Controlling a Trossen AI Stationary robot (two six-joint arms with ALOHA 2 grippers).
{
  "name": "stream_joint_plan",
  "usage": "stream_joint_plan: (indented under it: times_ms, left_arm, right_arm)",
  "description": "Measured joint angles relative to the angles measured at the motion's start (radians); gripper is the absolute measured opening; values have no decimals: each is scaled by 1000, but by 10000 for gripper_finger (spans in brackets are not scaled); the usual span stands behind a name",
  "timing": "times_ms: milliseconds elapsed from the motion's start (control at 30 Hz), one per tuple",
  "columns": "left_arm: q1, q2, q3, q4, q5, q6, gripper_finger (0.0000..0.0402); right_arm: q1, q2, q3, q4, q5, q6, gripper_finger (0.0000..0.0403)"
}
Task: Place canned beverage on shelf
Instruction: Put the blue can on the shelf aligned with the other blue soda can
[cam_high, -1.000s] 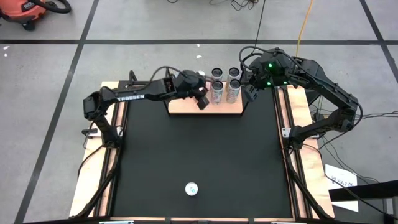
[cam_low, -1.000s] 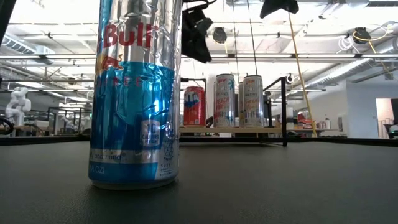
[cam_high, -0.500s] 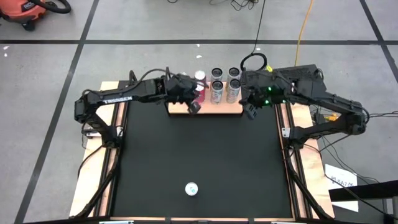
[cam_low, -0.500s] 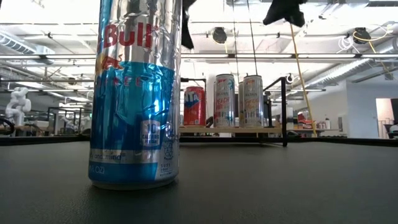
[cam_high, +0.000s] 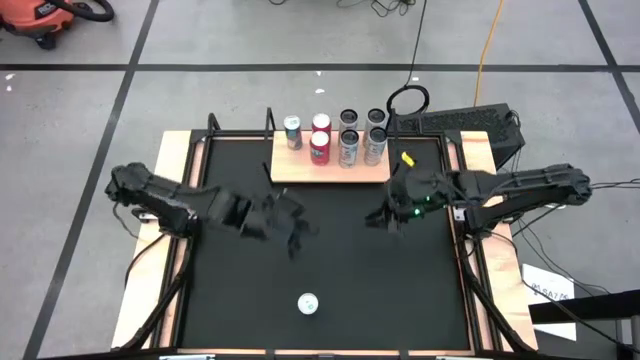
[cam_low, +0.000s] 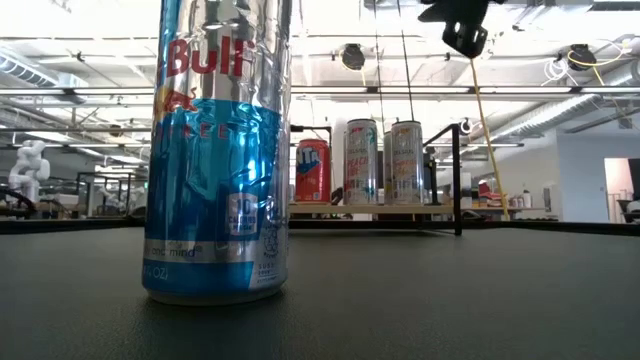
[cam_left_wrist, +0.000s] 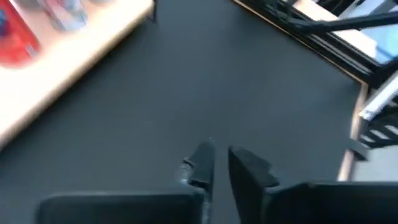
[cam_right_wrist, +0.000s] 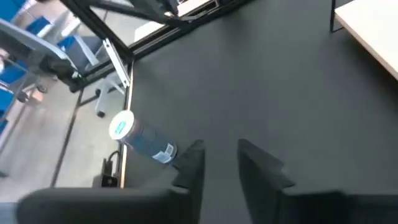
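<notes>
The shelf (cam_high: 333, 171) stands at the mat's far edge, a light-wood board with several cans upright on it, two of them red (cam_high: 319, 147). In the low view the shelf (cam_low: 372, 208) shows three of them. A blue canned beverage (cam_high: 308, 302) stands upright on the mat near its near edge, close in the low view (cam_low: 218, 150). My left gripper (cam_high: 296, 240) hovers over the mat's left middle, its fingers (cam_left_wrist: 222, 163) a narrow gap apart with nothing between. My right gripper (cam_high: 380, 217) hovers over the mat's right middle, open (cam_right_wrist: 217, 155) and empty; the blue can (cam_right_wrist: 142, 138) shows beyond it.
Wooden strips and black rails (cam_high: 462, 250) edge the black mat (cam_high: 330, 260) on both sides. The shelf's black side bracket (cam_low: 458, 180) rises at its right end. Open mat lies between the shelf and the blue can.
My left gripper has left the shelf's left part and swung toward the near and left edges, out over the mat. My right gripper has come away from the shelf's right end, down and toward the near edge. The cans on the shelf stand as before.
</notes>
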Motion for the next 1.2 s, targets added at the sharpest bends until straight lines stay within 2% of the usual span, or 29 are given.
stream_joint_plan:
  times_ms: [133,300,500,633,733,867,1200]
  left_arm:
    - [-134,0,-1,11,-65,-137,119]
    - [-260,44,-1,93,-79,-197,216]
    - [-319,147,-2,194,-65,-284,312]
    - [-326,206,-1,223,-29,-353,358]
    - [-328,242,-2,225,16,-382,377]
    - [-333,281,-2,226,54,-404,382]
    - [-328,303,4,191,61,-382,382]
  right_arm:
    - [92,2,-23,33,77,-4,139]
    - [168,4,-68,76,138,-2,200]
    - [240,4,-98,96,171,52,242]
    - [288,4,-111,91,234,72,254]
    - [316,4,-112,91,262,85,257]
    - [354,4,-112,91,302,99,258]
    - [415,4,-112,78,365,120,258]
